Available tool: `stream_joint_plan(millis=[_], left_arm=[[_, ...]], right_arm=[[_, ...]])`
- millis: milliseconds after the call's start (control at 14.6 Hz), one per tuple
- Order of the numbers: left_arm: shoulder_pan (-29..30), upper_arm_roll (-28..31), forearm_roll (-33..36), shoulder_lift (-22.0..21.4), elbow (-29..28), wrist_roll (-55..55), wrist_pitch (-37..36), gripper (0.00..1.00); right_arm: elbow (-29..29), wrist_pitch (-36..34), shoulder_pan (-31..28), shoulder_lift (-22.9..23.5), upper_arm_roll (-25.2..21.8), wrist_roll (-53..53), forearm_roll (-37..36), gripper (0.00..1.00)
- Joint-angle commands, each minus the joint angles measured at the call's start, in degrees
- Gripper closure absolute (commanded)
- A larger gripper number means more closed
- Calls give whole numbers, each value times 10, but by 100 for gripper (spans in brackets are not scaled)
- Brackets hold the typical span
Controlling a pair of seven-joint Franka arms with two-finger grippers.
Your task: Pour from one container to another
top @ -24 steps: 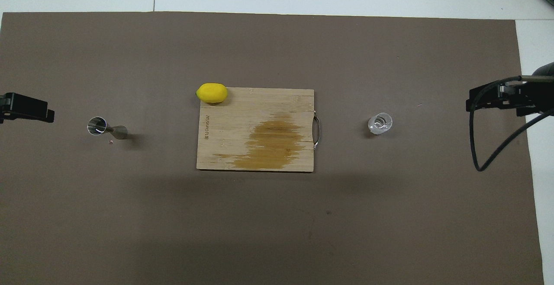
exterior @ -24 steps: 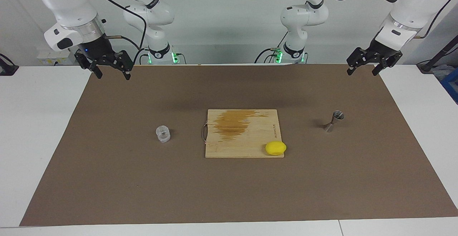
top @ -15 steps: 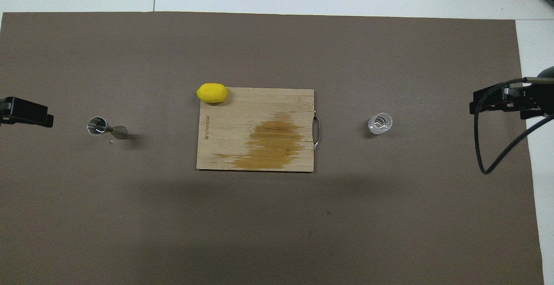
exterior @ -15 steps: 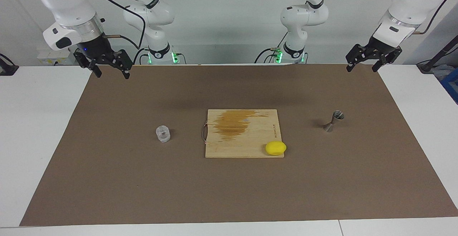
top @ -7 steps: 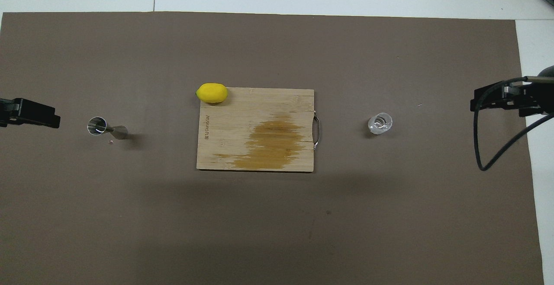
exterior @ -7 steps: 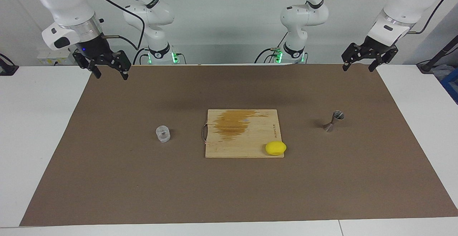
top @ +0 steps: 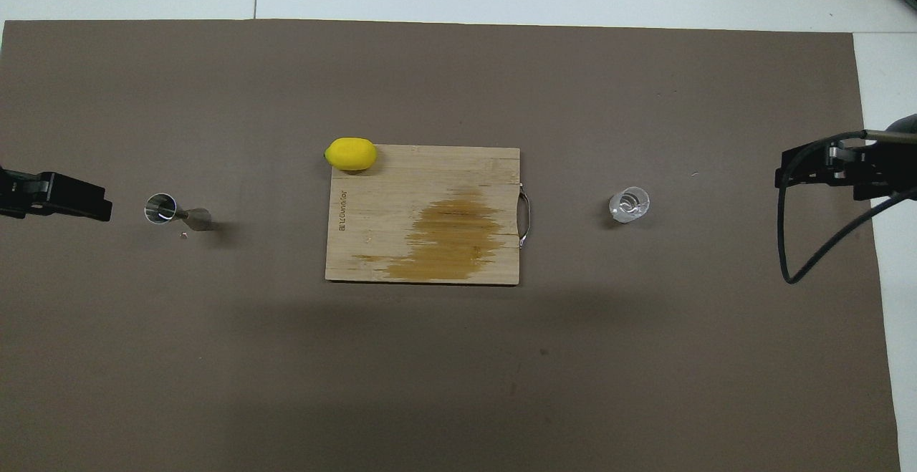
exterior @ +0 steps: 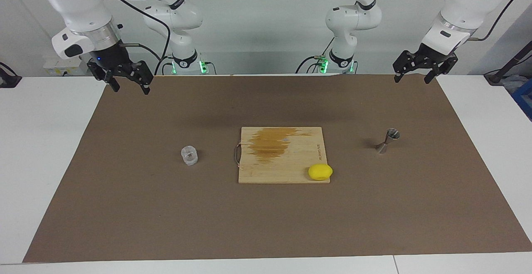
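The clear glass cup stands on the brown mat toward the right arm's end of the table; it also shows in the overhead view. The metal jigger stands on the mat toward the left arm's end, and shows in the overhead view too. My right gripper hangs open and empty in the air over the mat's right end, well away from the cup. My left gripper hangs open and empty over the mat's left end, well away from the jigger. Both grippers show at the sides of the overhead view: left, right.
A wooden cutting board with a dark stain and a metal handle lies mid-mat between cup and jigger. A yellow lemon rests on the board's corner farthest from the robots, toward the left arm's end. A tiny crumb lies by the jigger.
My left gripper has drifted toward the middle of the table, staying high and open. My right gripper has barely shifted. Cup, jigger, board and lemon have not moved.
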Motion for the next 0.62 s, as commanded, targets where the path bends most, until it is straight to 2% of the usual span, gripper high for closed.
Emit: stream_joint_plan(millis=[0,137,343,548], left_arm=[[1,9,4,-32,-42,-30,17,0],[7,11,-2,-31,-42,-99,24,0],[39,12,-20,-18,-40,-117,27,0],[56,13,-27,32,-10,-119,28,0]], right_arm=[[-22,15,-7,-16,3,9,6,5],[-22,15,-7,-16,3,9,6,5],[-23,18,-9,-16,3,10,6,5],[-23,13,-9,-16,3,1,6,0]])
